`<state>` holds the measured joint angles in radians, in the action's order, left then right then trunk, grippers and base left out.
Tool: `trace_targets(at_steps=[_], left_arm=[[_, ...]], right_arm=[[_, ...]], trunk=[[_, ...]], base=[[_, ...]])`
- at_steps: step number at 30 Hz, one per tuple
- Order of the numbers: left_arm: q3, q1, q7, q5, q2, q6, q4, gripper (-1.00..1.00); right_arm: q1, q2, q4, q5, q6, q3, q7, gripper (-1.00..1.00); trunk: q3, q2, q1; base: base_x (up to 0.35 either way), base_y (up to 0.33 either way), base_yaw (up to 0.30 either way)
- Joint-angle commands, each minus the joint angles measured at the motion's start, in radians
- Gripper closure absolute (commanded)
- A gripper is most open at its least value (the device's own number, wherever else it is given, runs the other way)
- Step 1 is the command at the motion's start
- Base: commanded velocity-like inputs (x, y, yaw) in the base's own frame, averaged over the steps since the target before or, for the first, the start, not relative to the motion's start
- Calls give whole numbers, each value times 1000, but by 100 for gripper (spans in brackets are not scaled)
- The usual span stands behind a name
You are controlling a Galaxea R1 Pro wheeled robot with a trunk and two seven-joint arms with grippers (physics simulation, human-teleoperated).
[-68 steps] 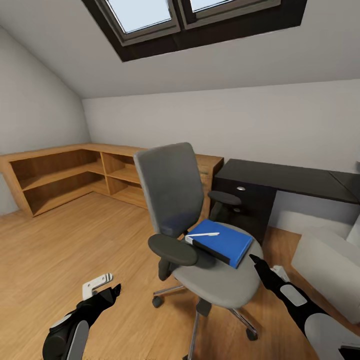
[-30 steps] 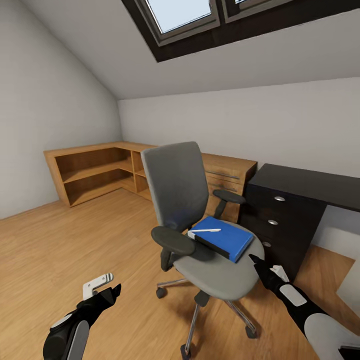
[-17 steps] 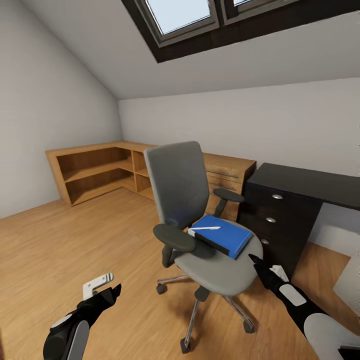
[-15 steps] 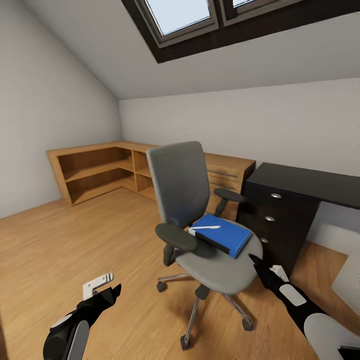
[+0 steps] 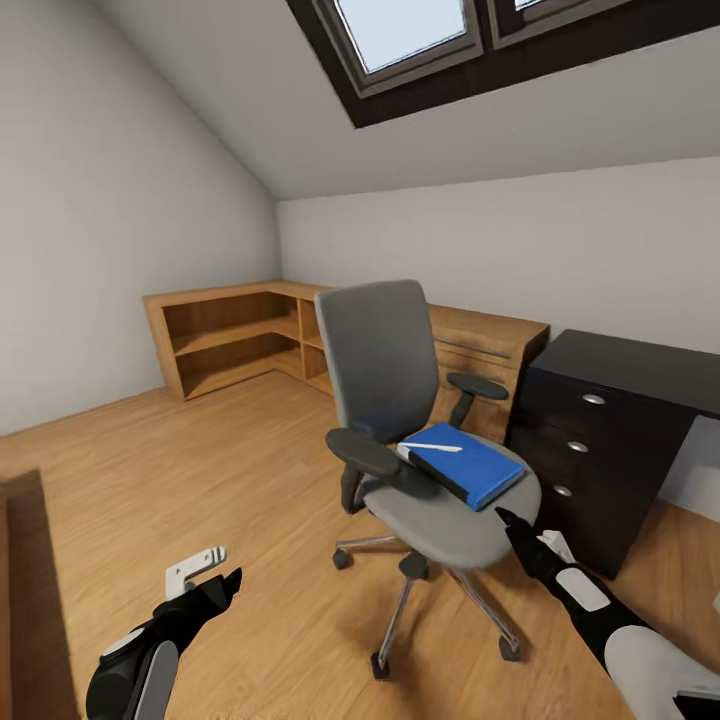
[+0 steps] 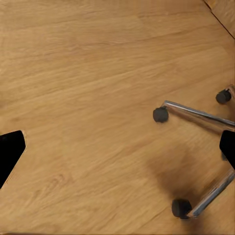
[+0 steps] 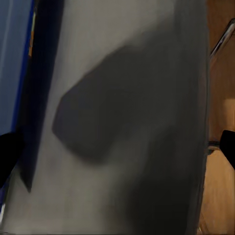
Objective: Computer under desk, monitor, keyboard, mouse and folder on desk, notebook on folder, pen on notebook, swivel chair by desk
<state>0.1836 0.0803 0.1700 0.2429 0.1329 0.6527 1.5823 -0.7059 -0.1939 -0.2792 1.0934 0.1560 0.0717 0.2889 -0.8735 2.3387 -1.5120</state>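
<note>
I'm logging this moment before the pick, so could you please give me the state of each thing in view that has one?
Chair: upright on the floor, apart from the desk.
Folder: flat on the chair seat.
Pen: lying on the folder.
Desk: three drawers shut, visible top bare.
Left gripper: open, holding nothing, over the floor.
Right gripper: open, holding nothing, at the seat's edge.
</note>
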Motion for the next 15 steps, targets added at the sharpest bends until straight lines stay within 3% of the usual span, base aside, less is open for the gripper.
trace_targets(at_steps=[1, 7, 15], left_arm=[[1, 1, 7, 10, 1, 4, 1, -100], [1, 1, 8, 10, 2, 3, 1, -100], [1, 1, 8, 10, 1, 2, 1, -100]], right_arm=[[0, 1, 1, 2, 8, -4, 4, -100], [0, 1, 0, 4, 8, -4, 7, -100], [0, -1, 0, 3, 8, -3, 6, -100]], trunk=[[-1, 0, 0], [-1, 0, 0], [-1, 0, 0]], base=[[0, 0, 225], [19, 0, 57], [265, 0, 3]])
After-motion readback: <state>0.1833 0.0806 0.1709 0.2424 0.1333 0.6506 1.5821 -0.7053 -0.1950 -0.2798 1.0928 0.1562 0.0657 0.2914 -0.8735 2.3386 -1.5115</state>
